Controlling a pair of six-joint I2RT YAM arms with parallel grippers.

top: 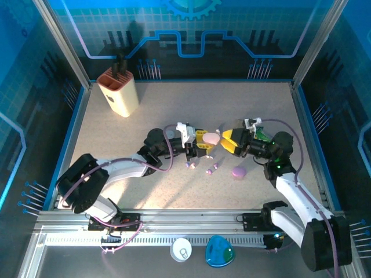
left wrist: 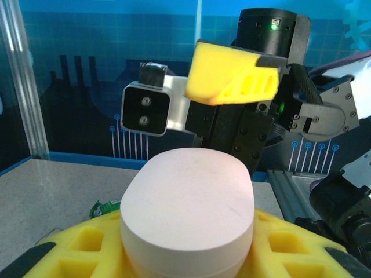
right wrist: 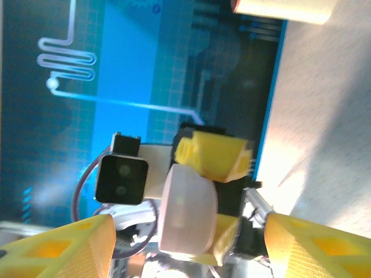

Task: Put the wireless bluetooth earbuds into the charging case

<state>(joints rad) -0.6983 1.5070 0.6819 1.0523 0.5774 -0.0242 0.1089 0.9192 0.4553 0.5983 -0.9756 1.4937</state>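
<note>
The left gripper (top: 204, 141) gripped a pink charging case (top: 211, 139), facing the right gripper (top: 231, 141), whose fingers stood wide apart and empty; lavender earbuds (top: 210, 171) lay on the table (top: 145, 116) nearby.

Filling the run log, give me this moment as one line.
left gripper: shut on pink pebble-shaped plastic case | right gripper: open, facing case | small lavender stemmed earbuds: loose on table

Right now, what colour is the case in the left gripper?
Pale pink. The case in the left gripper shows best in the left wrist view.
</note>
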